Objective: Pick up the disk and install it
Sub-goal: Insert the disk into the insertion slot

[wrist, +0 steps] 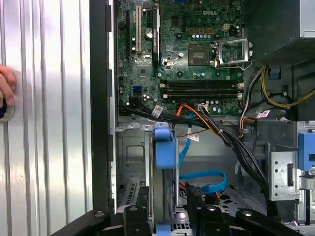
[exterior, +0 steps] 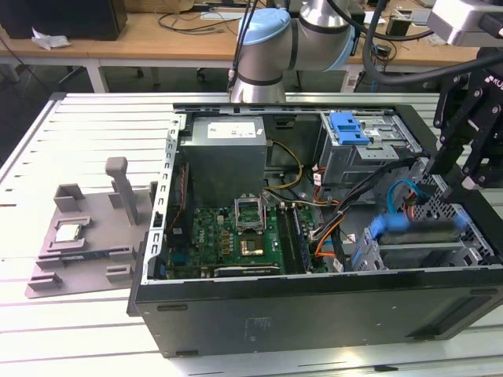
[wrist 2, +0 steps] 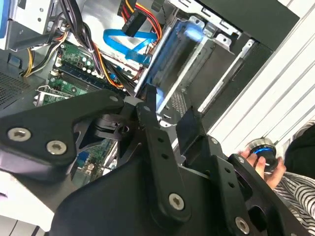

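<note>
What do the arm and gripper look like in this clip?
The arm has silver tubular links and a light blue joint cap, with black cables running alongside. The gripper is matte black, built from flat angular linkage bars joined by round silver bolts, seen in both wrist views.

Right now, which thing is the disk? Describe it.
In the open computer case, find the drive cage nearest the exterior view's right. The disk stands in it, silver in a blue frame; the blue latch tops another cage.
</note>
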Robot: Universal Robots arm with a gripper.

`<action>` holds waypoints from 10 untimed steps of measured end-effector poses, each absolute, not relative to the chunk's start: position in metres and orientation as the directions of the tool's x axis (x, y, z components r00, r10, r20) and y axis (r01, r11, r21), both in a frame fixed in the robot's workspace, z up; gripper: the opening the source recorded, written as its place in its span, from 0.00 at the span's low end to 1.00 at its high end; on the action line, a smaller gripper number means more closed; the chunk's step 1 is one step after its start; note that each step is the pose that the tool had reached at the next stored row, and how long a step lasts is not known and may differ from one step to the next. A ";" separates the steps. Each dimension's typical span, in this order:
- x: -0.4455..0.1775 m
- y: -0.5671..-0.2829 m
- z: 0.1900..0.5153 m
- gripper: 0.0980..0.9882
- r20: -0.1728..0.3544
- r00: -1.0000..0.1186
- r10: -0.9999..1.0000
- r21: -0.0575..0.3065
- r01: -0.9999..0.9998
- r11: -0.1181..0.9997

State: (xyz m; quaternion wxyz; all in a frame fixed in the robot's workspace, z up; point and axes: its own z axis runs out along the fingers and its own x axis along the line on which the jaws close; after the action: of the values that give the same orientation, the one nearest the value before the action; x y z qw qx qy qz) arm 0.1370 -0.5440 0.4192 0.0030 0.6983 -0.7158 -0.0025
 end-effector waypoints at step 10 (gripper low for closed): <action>0.137 -0.544 0.419 0.02 0.001 -0.025 -1.000 0.008 -1.000 0.025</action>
State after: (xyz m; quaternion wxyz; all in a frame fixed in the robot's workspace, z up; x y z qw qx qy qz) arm 0.1371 -0.5440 0.4189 0.0030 0.6983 -0.7158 -0.0025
